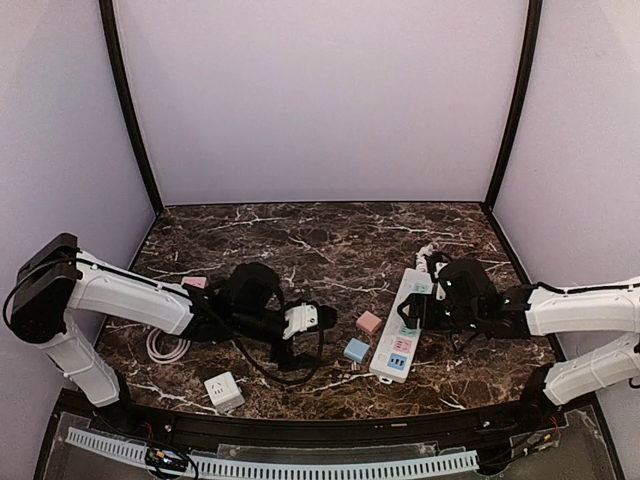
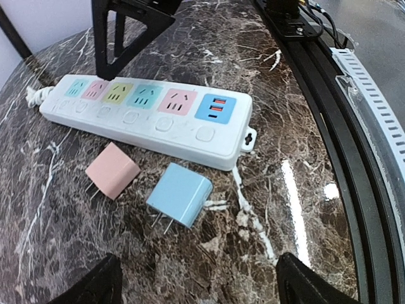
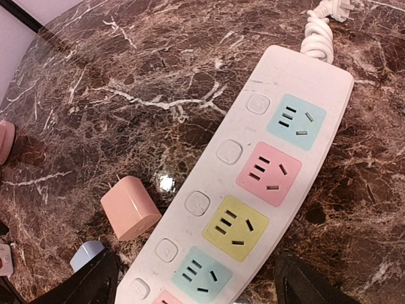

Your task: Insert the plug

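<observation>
Left claw (image 2: 202, 278) gapes wide, empty, above the blue plug (image 2: 180, 194); pink plug (image 2: 112, 170) lies beside it on the counter (image 2: 57, 221), near the power strip (image 2: 149, 117). Right claw (image 3: 199, 278) spreads wide over the strip.

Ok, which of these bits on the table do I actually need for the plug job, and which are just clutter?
For the job:
power strip
pink plug
blue plug

Lying about:
white adapter at the near edge
coiled white cable
small pink item on the left, too small to identify
</observation>
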`<state>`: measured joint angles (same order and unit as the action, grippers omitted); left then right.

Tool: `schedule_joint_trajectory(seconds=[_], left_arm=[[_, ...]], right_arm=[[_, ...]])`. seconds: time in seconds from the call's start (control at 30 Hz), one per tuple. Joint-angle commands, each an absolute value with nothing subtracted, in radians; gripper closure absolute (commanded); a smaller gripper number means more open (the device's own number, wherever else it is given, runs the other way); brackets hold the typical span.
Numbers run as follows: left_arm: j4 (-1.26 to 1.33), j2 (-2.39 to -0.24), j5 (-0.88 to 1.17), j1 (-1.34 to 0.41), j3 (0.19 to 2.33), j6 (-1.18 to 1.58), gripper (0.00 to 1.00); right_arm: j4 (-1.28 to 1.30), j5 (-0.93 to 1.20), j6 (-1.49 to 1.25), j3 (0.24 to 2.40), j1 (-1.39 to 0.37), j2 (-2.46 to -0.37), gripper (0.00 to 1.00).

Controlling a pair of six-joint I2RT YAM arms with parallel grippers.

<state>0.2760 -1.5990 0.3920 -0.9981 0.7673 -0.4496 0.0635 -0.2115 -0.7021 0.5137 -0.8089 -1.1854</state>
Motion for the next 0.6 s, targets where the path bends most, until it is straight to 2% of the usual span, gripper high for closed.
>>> schedule_joint_trajectory(seconds=[0.0,0.07,0.17,0.23,0.57], left_arm=[[0.194,-1.654,0.481,-0.998,0.866,-0.656,0.17],[0.181,-1.689,0.489,-0.996,0.903,-0.694,0.17],[0.097,-1.764,0.547,-0.983,0.985,-0.728,0.26],[0.052,-1.809,0.568,-0.971,1.041,-0.752,0.27],[-0.091,-1.95,0.624,-0.919,1.193,-0.857,0.28]], right_arm=[[0.082,-0.184,-0.661,0.511,-0.803,-1.131,0.16],[0.092,-0.169,-0.648,0.515,-0.802,-1.11,0.15],[0.112,-0.133,-0.622,0.524,-0.802,-1.078,0.12],[0.13,-0.105,-0.606,0.534,-0.803,-1.056,0.11],[0.237,-0.084,-0.537,0.596,-0.804,-0.988,0.07]])
